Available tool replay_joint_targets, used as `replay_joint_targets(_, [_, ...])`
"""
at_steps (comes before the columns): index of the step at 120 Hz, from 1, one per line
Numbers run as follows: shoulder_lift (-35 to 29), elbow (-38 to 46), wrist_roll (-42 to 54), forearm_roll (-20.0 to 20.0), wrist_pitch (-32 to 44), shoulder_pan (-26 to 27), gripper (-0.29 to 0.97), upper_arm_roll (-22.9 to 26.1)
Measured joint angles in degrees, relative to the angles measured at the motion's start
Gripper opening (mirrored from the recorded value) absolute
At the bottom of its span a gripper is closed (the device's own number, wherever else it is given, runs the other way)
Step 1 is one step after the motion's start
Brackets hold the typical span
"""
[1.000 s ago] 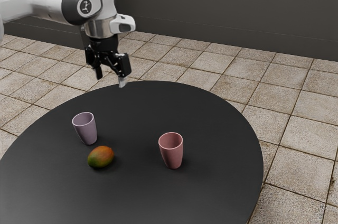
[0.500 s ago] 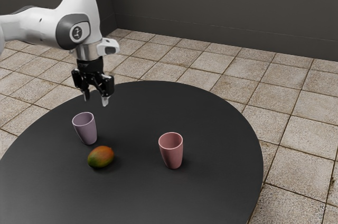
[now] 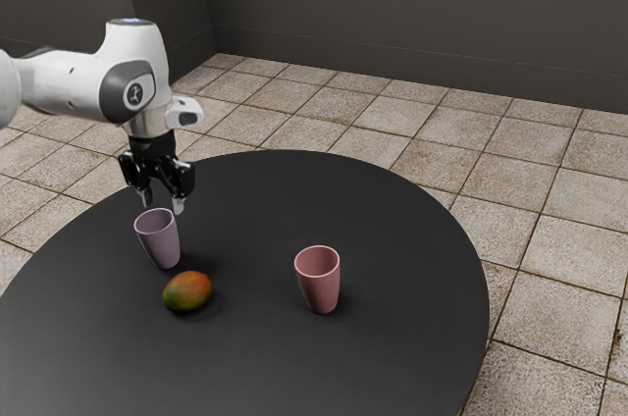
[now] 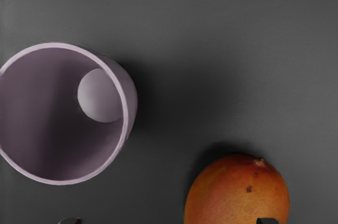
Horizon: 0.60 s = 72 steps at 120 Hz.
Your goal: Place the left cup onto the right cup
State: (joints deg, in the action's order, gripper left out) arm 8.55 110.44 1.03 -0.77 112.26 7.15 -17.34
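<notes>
A pale lilac cup (image 3: 158,236) stands upright on the black round table (image 3: 392,239), toward the exterior view's left. A pink cup (image 3: 318,278) stands upright farther to the exterior view's right. My gripper (image 3: 162,202) hangs open just above the lilac cup's rim, fingers pointing down. In the wrist view the lilac cup (image 4: 63,113) shows its open mouth directly below my hand, with a mango (image 4: 237,192) beside it.
An orange-green mango (image 3: 186,290) lies on the table just in front of the lilac cup. Tiled floor surrounds the table. Dark walls stand behind.
My arm has swung toward the exterior view's left and come down, from above the table's far edge to just over the lilac cup. Cups and mango have not moved.
</notes>
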Motion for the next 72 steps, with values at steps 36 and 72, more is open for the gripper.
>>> replay_joint_targets(36, [4.86, -0.3, 1.48, 1.97, 3.55, -1.73, 0.39, -1.17])
replay_joint_targets(72, [8.24, -1.27, 3.15, 2.8, 5.7, -1.78, 0.38, -1.64])
